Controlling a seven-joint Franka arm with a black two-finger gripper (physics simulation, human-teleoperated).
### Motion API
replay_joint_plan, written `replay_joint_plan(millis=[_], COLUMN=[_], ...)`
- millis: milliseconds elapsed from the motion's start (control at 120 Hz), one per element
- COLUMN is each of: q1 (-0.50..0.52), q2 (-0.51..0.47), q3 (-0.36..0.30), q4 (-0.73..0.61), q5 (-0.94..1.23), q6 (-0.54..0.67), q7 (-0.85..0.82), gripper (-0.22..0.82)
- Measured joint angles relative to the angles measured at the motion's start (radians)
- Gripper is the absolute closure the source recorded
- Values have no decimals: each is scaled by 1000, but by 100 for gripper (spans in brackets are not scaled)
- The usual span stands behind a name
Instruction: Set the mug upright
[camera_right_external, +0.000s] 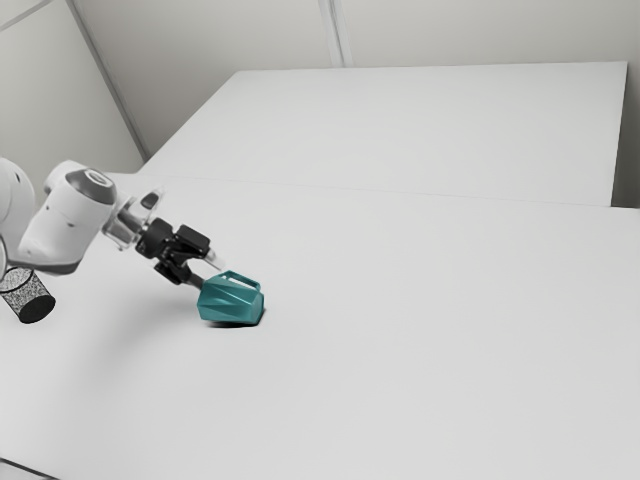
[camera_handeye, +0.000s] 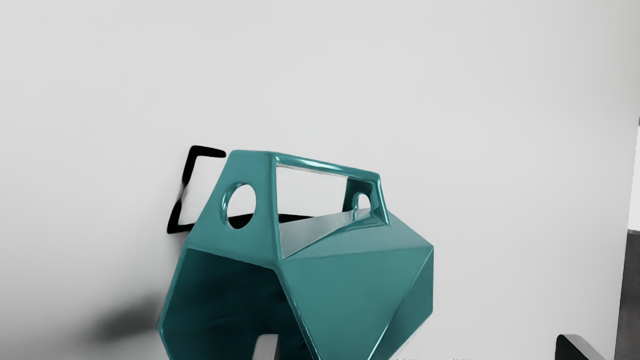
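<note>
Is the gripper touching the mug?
Cannot tell. In the exterior view, the gripper and mug overlap. In the wrist view, one fingertip shows against the mug's dark opening, with neither contact nor gap plain.

Two cameras, far and near
From beside the arm (camera_right_external: 75, 220) I look down across the table (camera_right_external: 420, 340); my wrist view faces the mug (camera_handeye: 350, 295) closely; both share it.

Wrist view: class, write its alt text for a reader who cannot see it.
A teal, faceted mug lies on its side on a pale table, mouth facing the camera, handle uppermost. The end effector is open, one fingertip overlapping the mouth in the view, the other apart from the mug.
</note>
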Motion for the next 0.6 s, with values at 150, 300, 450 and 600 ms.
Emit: replay_joint_plan(millis=[150, 300, 450, 600], q1=[18, 21, 22, 23], q2=[18, 31, 34, 29], q3=[0, 0, 0, 0], q4=[-17, -22, -33, -26], q5=[-28, -52, -84, -95], q6=[-46, -88, -116, -130], q7=[53, 93, 125, 150], gripper=[0, 14, 50, 67])
